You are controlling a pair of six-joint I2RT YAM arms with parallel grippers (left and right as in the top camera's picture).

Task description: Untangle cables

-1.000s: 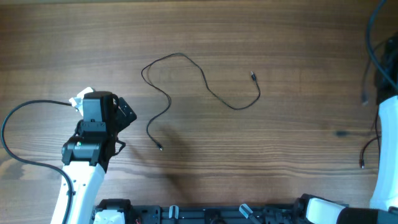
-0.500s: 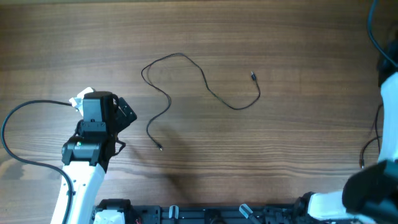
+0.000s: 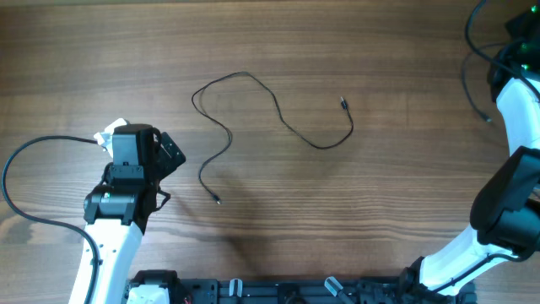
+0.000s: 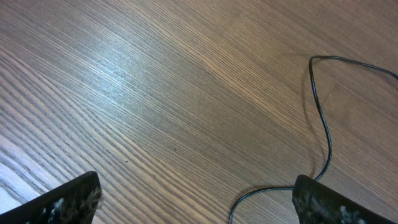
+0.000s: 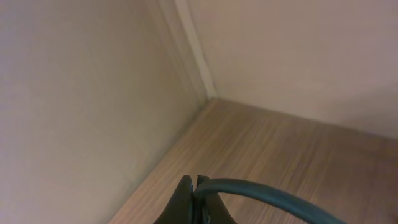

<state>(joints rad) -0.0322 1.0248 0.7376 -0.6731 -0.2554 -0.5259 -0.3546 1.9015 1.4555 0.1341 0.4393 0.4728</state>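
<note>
One thin black cable (image 3: 278,110) lies loose in a curl at the middle of the table, with small plugs at both ends. My left gripper (image 3: 175,154) hovers left of it, open and empty. In the left wrist view its fingertips (image 4: 68,199) stand wide apart, and a strand of that cable (image 4: 326,137) runs up past the right one. My right gripper (image 3: 513,38) is raised at the far right corner. In the right wrist view it (image 5: 198,186) is shut on a dark cable (image 5: 267,193). A thin loop of that cable (image 3: 469,67) hangs below the gripper in the overhead view.
A crumpled white scrap (image 3: 110,131) sits beside the left wrist. The left arm's thick cord (image 3: 25,152) loops over the table's left side. A black rail (image 3: 253,291) runs along the front edge. The right wrist view shows a wall corner (image 5: 193,56) above the wooden surface.
The right arm has come down at the far right corner, carrying the held cable's loop with it. The left arm and the middle cable have not moved.
</note>
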